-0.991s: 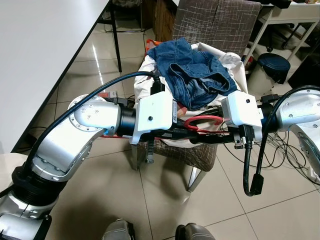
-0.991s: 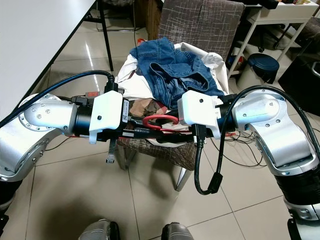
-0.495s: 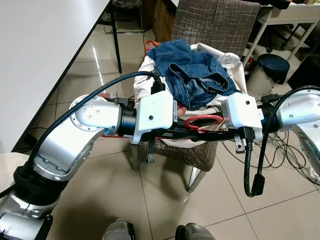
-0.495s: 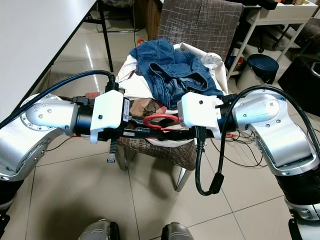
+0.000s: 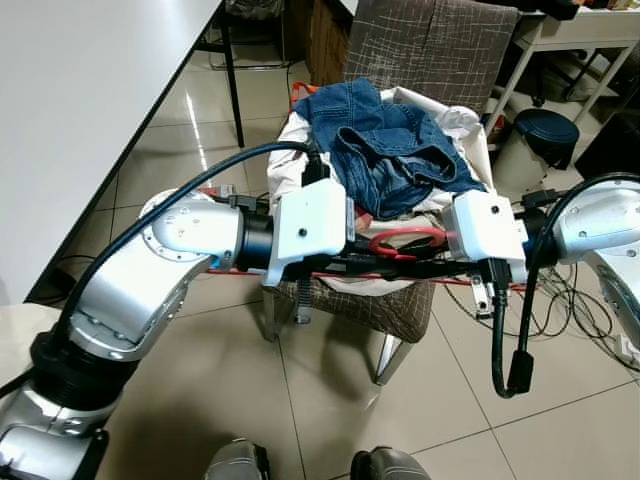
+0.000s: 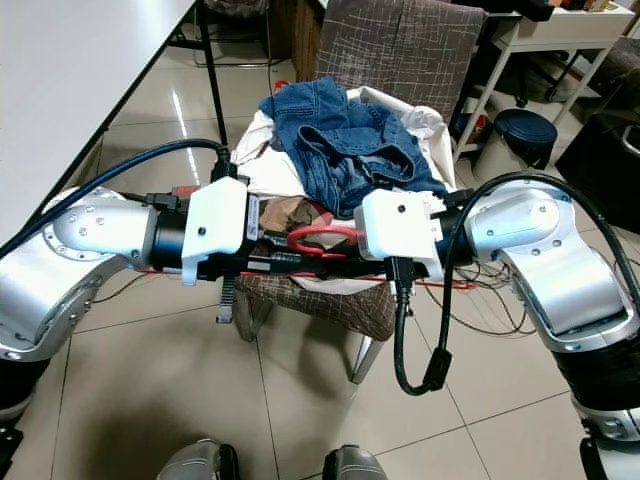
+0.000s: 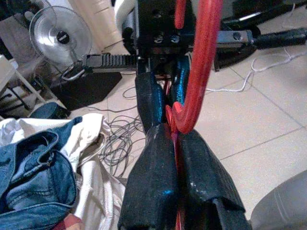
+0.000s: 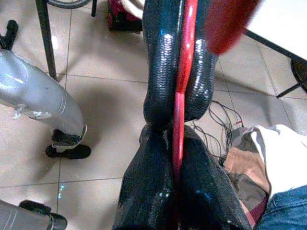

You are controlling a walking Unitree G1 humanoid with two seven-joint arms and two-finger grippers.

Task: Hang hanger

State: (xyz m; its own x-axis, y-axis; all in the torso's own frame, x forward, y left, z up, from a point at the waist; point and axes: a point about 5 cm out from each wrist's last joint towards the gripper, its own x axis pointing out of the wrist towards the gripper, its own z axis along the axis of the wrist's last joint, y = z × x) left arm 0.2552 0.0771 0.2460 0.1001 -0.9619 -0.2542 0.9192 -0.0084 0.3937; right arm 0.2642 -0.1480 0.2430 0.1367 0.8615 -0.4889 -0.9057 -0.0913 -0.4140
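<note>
The white wrist housings hide most of the thin red plastic hanger (image 5: 405,243). The picture's edge cuts its hook in the wrist views, blurred in the right one.

Even indoor light fills both head views, bright and sharp. The glossy floor tiles (image 5: 200,120) carry pale streaks of glare from overhead lamps, and soft shadows sit under the chair (image 5: 400,320). The white tabletop (image 5: 80,110) looks nearly washed out. In the wrist views the nearest parts of the red hanger (image 8: 230,21) blur out of focus.
</note>
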